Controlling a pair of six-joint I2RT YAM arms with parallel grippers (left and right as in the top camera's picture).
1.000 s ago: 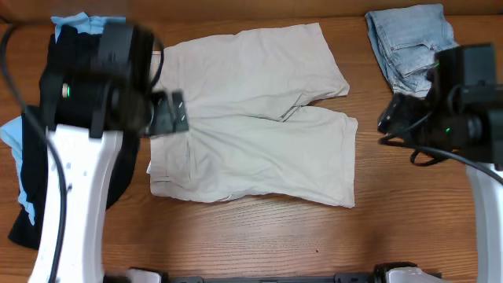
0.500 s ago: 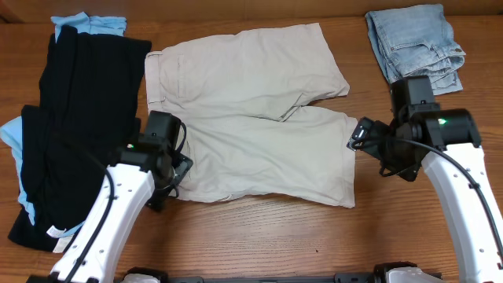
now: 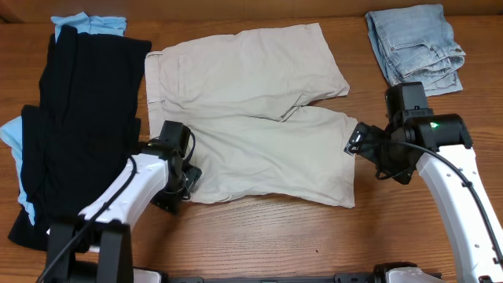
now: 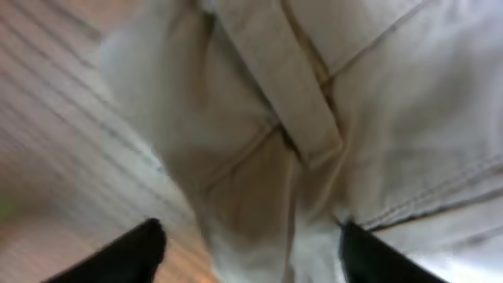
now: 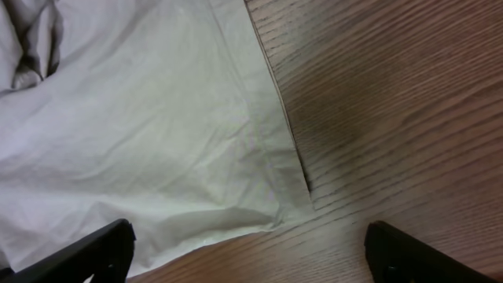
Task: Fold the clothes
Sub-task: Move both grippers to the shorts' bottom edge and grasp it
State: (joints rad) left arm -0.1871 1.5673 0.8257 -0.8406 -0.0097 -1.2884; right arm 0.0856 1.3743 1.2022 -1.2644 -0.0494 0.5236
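Note:
The beige khaki shorts (image 3: pixel 251 118) lie spread flat mid-table, waistband to the left, legs to the right. My left gripper (image 3: pixel 189 178) is low at the near waistband corner. In the left wrist view it (image 4: pixel 247 255) is open, with the waistband and a belt loop (image 4: pixel 275 86) between its black fingertips (image 4: pixel 134 251). My right gripper (image 3: pixel 352 146) is above the hem of the near leg. In the right wrist view it (image 5: pixel 251 255) is open well above the hem corner (image 5: pixel 275 204) and holds nothing.
A black garment (image 3: pixel 78 118) lies over light-blue cloth (image 3: pixel 88 23) at the left. Folded pale denim (image 3: pixel 413 43) sits at the back right. Bare wood (image 3: pixel 259 236) runs along the front edge.
The left arm has come down from high over the left side to the near waistband corner. The right gripper has moved left and down towards the near leg's hem.

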